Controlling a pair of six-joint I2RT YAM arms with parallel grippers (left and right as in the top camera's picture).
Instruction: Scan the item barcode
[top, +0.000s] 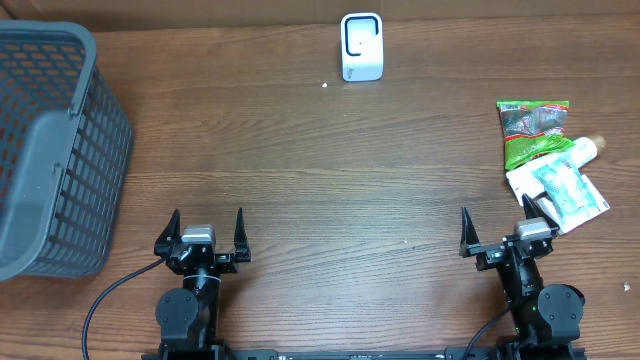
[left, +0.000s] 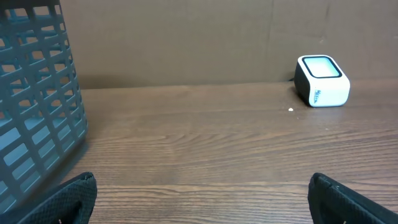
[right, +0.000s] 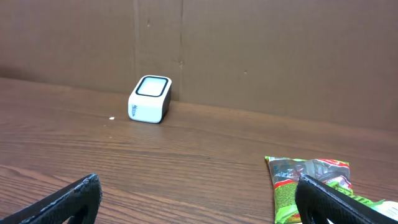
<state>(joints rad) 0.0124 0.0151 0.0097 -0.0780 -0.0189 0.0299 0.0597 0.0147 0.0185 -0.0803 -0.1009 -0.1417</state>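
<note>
Wood-grain brown table (top: 320, 170), both arms at the near edge. Left gripper (top: 208, 225): jaws spread wide, holding nothing. Right gripper (top: 497, 228): same, wide apart and empty. Small white cube scanner with dark-rimmed window (top: 361, 46) stands at the far edge, centre. Items lie flat on the right side: green plastic snack packet (top: 533, 130), and overlapping its near end a white-and-teal pouch on a white tube with beige cap (top: 560, 185), just beside the right gripper's outer finger; contact unclear. Grey plastic lattice basket (top: 50, 150) far left, apart from the left gripper.
</note>
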